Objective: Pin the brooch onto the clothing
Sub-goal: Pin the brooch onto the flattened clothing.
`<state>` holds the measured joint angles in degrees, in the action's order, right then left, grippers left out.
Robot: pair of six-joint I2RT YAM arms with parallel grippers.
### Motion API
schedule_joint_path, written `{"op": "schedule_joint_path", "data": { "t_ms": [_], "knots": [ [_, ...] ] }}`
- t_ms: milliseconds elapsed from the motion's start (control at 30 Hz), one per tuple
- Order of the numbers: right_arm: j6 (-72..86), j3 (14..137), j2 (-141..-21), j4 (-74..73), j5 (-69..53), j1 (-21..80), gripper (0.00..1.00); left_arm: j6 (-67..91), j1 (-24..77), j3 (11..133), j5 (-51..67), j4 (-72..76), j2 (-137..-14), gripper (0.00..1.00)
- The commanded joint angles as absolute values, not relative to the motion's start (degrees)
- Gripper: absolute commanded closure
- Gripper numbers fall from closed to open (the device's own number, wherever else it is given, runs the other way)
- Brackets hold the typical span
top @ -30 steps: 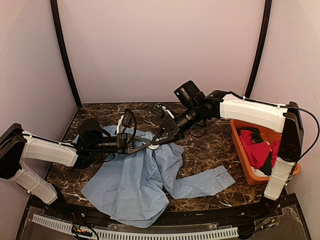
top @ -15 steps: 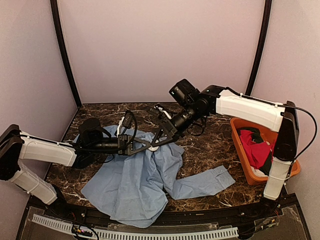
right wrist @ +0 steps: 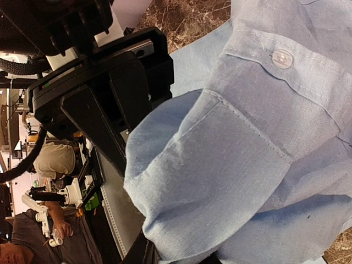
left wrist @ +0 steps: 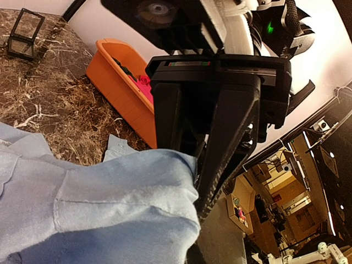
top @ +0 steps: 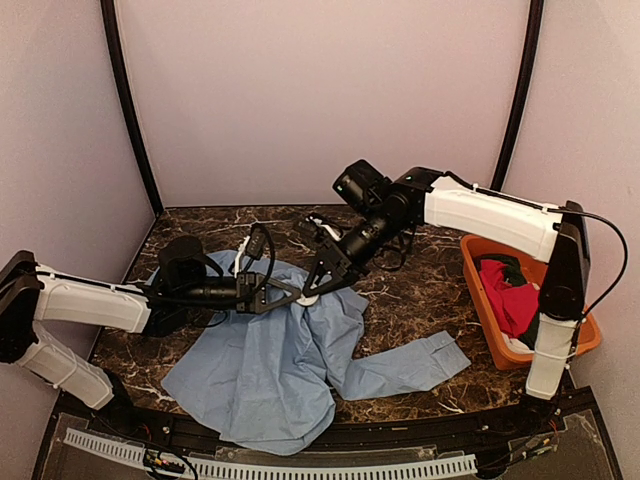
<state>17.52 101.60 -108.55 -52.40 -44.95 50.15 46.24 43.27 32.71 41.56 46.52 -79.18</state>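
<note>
The clothing (top: 260,370), a light blue shirt, lies crumpled on the dark marble table, one sleeve trailing right. My left gripper (top: 283,293) is shut on a raised fold of it near the collar. The cloth (left wrist: 99,203) meets its jaw tips in the left wrist view. My right gripper (top: 312,287) meets that fold from the other side, tip to tip. Its two black fingers (left wrist: 231,132) converge behind the cloth, so their gap is hidden. A small white piece (top: 306,295) shows between the tips; it may be the brooch. In the right wrist view the shirt (right wrist: 231,181) covers my own jaws.
An orange basket (top: 480,300) stands at the right edge of the table and holds a red garment (top: 515,300). It also shows in the left wrist view as the basket (left wrist: 118,88). A small black wire frame (left wrist: 22,33) sits on the marble behind.
The right arm's wrist has shifted a little left and back. Both gripper tips stay together at the raised fold. The left arm has barely moved.
</note>
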Motion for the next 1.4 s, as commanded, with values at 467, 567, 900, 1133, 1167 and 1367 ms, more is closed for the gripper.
{"op": "schedule_joint_path", "data": {
  "t_ms": [467,567,900,1133,1167,1367],
  "knots": [
    [22.60,104.36,-110.73,-52.53,-50.61,49.70,0.81,36.09,43.41,36.93,38.28,30.14,-73.70,0.99],
    [23.24,103.96,-110.79,-51.57,-51.89,49.79,0.80,35.57,43.35,37.33,38.11,29.16,-73.66,0.99],
    [23.91,104.51,-110.86,-50.25,-54.98,50.18,0.80,35.11,43.35,37.39,37.63,27.89,-73.65,0.99],
    [24.71,104.32,-110.65,-48.78,-56.72,50.17,0.79,34.67,43.38,37.86,37.25,27.01,-73.82,0.99],
    [24.75,104.35,-110.72,-48.74,-56.98,50.18,0.79,34.64,43.36,37.94,37.26,27.00,-73.87,0.99],
    [25.69,103.78,-110.43,-46.65,-59.29,50.18,0.78,34.50,43.40,38.18,37.26,26.55,-73.83,0.99]
  ]
}}
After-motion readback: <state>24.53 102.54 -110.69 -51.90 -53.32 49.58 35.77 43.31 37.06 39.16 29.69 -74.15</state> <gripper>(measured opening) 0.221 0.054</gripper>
